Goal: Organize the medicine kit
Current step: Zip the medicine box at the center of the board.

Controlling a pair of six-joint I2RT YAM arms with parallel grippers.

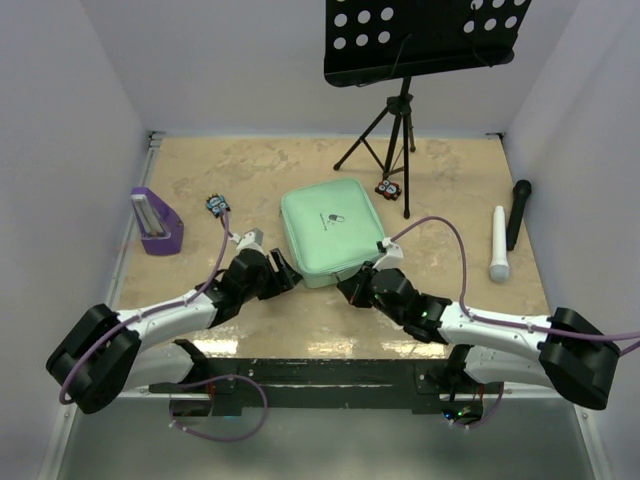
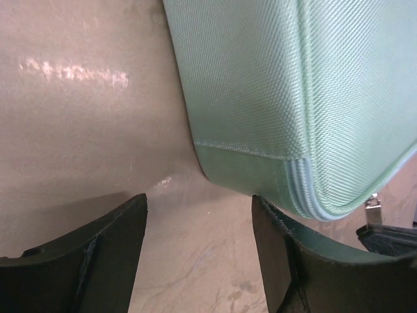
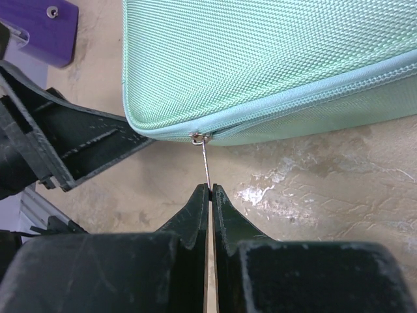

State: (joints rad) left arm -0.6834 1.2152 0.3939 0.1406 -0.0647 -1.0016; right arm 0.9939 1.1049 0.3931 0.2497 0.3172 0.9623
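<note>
The medicine kit (image 1: pixel 332 237) is a mint-green square soft case lying flat at mid-table, lid down, with a small dark logo on top. My right gripper (image 3: pixel 210 189) is shut on the thin metal zipper pull (image 3: pixel 206 163), which hangs from the kit's (image 3: pixel 260 65) near corner seam. My left gripper (image 2: pixel 199 202) stands open just off that same corner of the kit (image 2: pixel 280 98), bare table between its fingers; its right finger (image 2: pixel 287 261) sits close under the case's edge. In the top view both grippers meet at the kit's near edge, left (image 1: pixel 285 280) and right (image 1: pixel 350 288).
A purple stand (image 1: pixel 157 222) is at the left. A black music-stand tripod (image 1: pixel 392 140) rises behind the kit, with a small gadget (image 1: pixel 388 188) at its foot and another (image 1: pixel 217 205) left of the kit. A white microphone (image 1: pixel 498 243) and a black one (image 1: pixel 518 212) lie at the right.
</note>
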